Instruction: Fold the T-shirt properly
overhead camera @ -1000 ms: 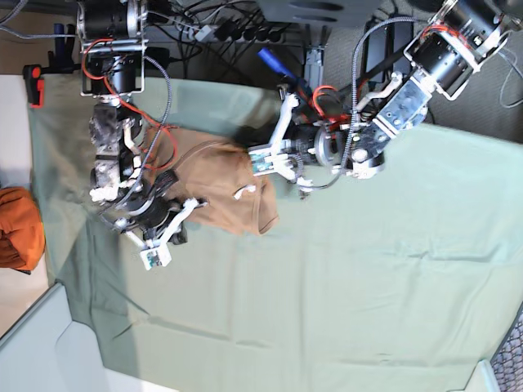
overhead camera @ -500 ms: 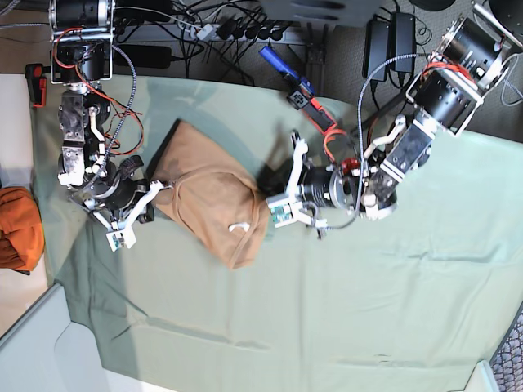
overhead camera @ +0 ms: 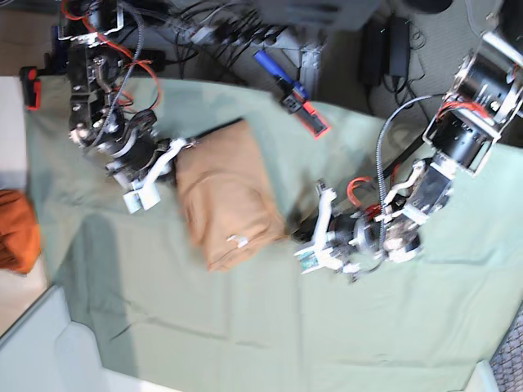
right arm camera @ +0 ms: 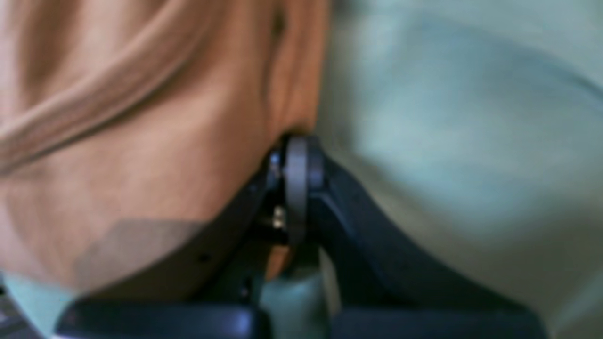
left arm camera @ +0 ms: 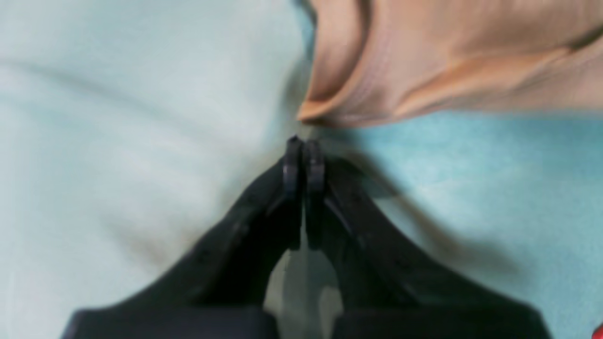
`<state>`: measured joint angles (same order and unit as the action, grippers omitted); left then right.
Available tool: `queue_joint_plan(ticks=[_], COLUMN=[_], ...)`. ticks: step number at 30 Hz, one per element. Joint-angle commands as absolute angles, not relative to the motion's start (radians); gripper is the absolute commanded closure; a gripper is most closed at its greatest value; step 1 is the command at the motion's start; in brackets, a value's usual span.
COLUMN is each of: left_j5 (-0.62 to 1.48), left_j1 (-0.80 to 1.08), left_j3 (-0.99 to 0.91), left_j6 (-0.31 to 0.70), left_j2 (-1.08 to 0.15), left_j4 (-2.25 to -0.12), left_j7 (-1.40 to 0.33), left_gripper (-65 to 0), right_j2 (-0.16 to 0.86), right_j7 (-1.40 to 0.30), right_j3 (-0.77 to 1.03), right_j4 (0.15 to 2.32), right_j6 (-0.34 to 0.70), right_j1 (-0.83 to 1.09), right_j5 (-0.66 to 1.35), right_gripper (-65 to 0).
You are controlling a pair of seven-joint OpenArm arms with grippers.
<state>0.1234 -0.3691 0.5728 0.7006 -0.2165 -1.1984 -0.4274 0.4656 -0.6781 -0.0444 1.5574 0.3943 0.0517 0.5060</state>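
Peach T-shirt [overhead camera: 227,200] edge pinched, right end effector [right arm camera: 296,160]

Legible text, labels, brands, numbers, signs: none. The small white tag [overhead camera: 238,241] on the T-shirt [overhead camera: 225,196] is too small to read; both wrist views are blurred and carry no lettering.

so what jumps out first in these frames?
The folded peach-brown T-shirt in the middle of the sage-green cloth. The right gripper, jaws shut, touches its edge; whether it pinches fabric is unclear. The left gripper moves shut above the bare cloth just off a shirt corner. A bunched orange cloth lies at the base view's left edge.
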Motion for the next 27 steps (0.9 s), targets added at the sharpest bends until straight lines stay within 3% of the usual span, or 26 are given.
queue_joint_plan(ticks=[1, 14, 21, 27], left_j5=[0.138, 0.142, 0.146, 0.221], left_j1=[-0.4, -0.435, -0.435, -0.435], left_j3=[0.568, 0.568, 0.556, 0.398], left_j6=[0.698, 0.665, 0.661, 0.659], left_j2=[-0.213, -0.214, -0.22, -0.226], left_j4=[-1.214, -1.214, -1.214, -1.25], left_j7=[-0.406, -0.416, -0.443, -0.567], left_gripper=[-0.6, -0.6, -0.7, -0.7], right_j2=[0.466, 0.289, 0.28, 0.28], right_j7=[-0.694, -0.745, -0.744, -0.736], right_j3=[-0.042, -0.042, -0.041, 0.014], right_j4=[1.584, 1.6, 1.626, 1.672], right_j6=[0.509, 0.51, 0.51, 0.509], right_j1=[0.053, 0.085, 0.138, 0.159], right_j5=[0.521, 0.569, 0.583, 0.583], right_gripper=[0.0, 0.0, 0.0, 0.0])
